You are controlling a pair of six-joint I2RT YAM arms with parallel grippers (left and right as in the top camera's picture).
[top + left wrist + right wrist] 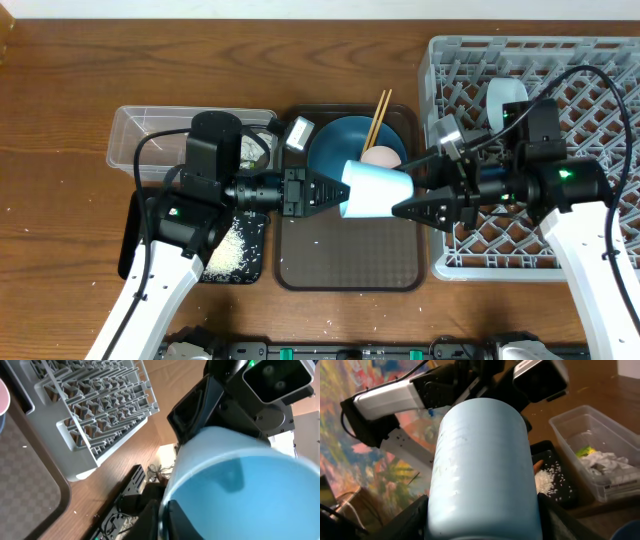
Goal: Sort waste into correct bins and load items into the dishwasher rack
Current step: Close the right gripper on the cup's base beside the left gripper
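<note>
- One blue cup [377, 190] lies sideways in the air above the tray [345, 262].
- Left gripper [340, 190] jaws pinch its rim.
- Right gripper [398, 208] jaws clamp its body from the opposite end.

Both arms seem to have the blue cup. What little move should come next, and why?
Probably the left gripper should keep hold of the rim while the right one adjusts the cup. It pinches the light blue cup over the brown tray, while the right gripper has its fingers against both sides, nearer the dishwasher rack.
</note>
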